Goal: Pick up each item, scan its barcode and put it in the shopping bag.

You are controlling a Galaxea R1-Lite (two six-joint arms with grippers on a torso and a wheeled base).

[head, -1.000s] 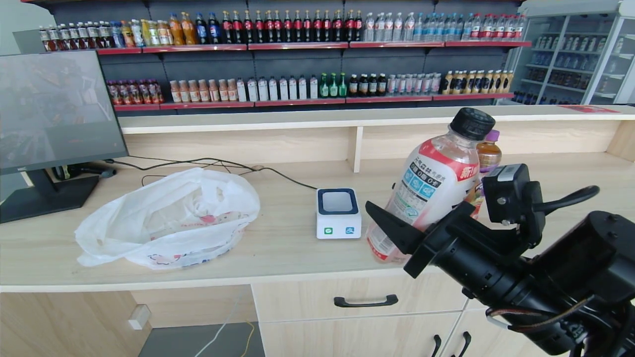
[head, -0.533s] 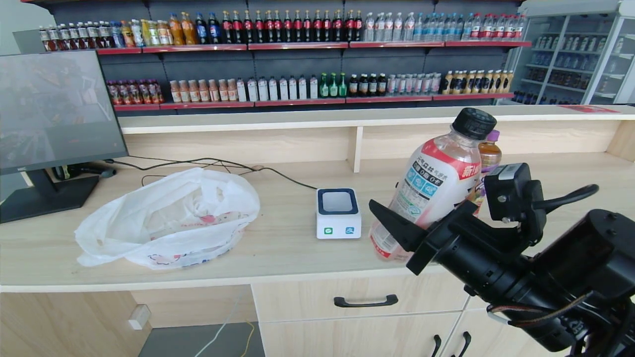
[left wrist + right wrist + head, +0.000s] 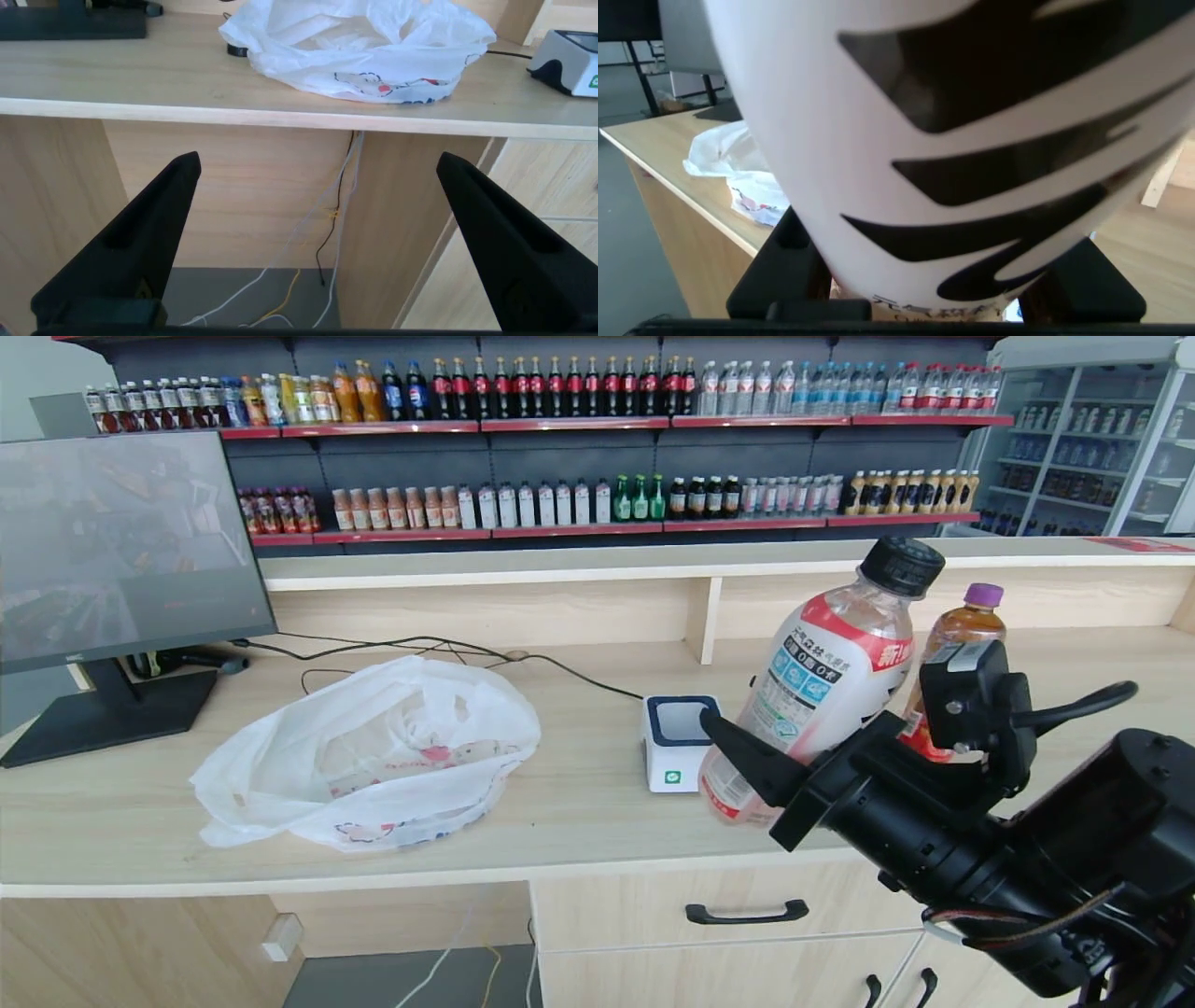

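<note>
My right gripper is shut on a clear bottle with a black cap and a red, white and blue label, holding it tilted just above the counter, right beside the white barcode scanner. Up close in the right wrist view the bottle blocks most of the scene. The white plastic shopping bag lies open on the counter to the scanner's left, also seen from the front. An amber bottle with a purple cap stands behind the gripper. My left gripper hangs open below the counter edge.
A monitor on a black stand sits at the counter's far left, with cables running behind the bag. A raised wooden shelf lines the counter's back. Drawers lie below the front edge. Drink shelves stand behind.
The head camera has shifted, sliding the whole scene to the right. The held bottle stays in my right gripper, now overlapping the scanner's edge.
</note>
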